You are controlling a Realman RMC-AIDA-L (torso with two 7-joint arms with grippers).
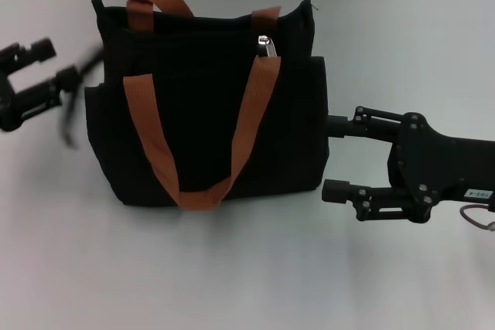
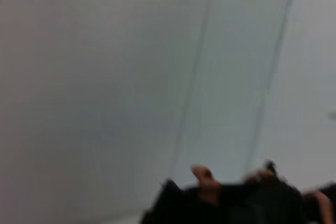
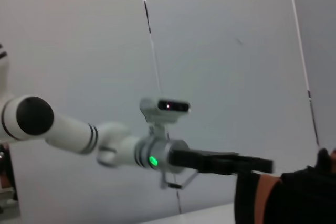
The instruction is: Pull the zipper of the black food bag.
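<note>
So we've got the black food bag (image 1: 209, 106) standing upright on the white table (image 1: 247, 268), center-left of the head frame, w/ one orange-brown strap (image 1: 255, 106) looping down its front. The zipper (image 1: 265, 44) is a little silver tab at the bag's top edge, right of center, just above where the right side of the front strap meets the bag.

Right claw (image 1: 329, 158) comes in from the right side of the frame, fingers spread open, upper one at the bag's right side, lower one just beside its bottom corner, gripping nothing.

Left claw (image 1: 81, 98) is at the left edge, next to the bag's left side, blurry but open.
</note>
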